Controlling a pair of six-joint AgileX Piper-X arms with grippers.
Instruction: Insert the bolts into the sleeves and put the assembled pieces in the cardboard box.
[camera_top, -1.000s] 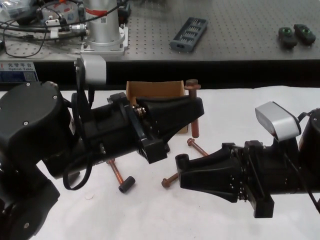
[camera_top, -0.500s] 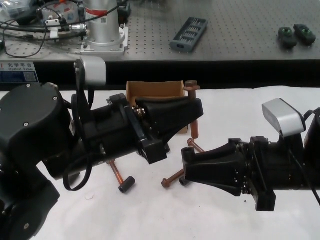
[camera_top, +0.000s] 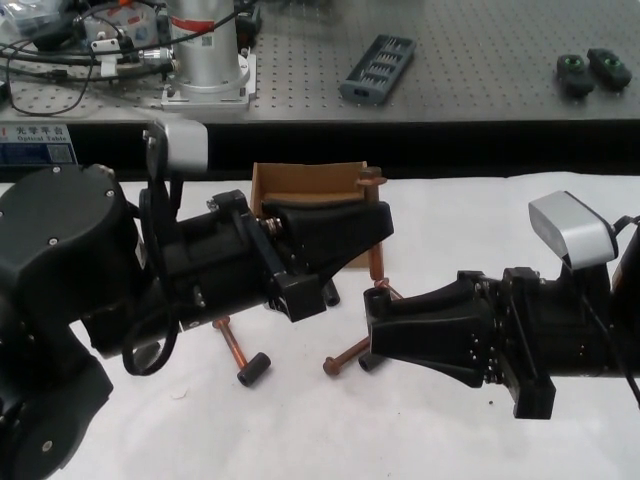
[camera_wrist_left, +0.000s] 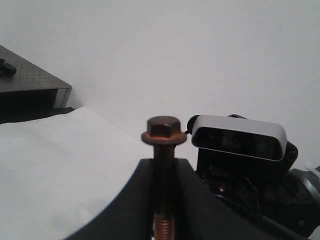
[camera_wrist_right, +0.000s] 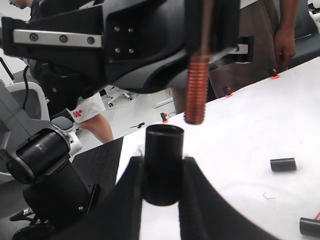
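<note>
Left gripper (camera_wrist_left: 162, 167) clamps an upright copper bolt (camera_wrist_left: 161, 131). Right gripper (camera_wrist_right: 161, 175) pinches a black sleeve (camera_wrist_right: 163, 150) just under it, probably not touching.

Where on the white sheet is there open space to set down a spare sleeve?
Bare sheet lies along the near edge, before the loose bolts, and back right, between the cardboard box and the right arm. The middle is crowded: the left end effector and right end effector meet there.
</note>
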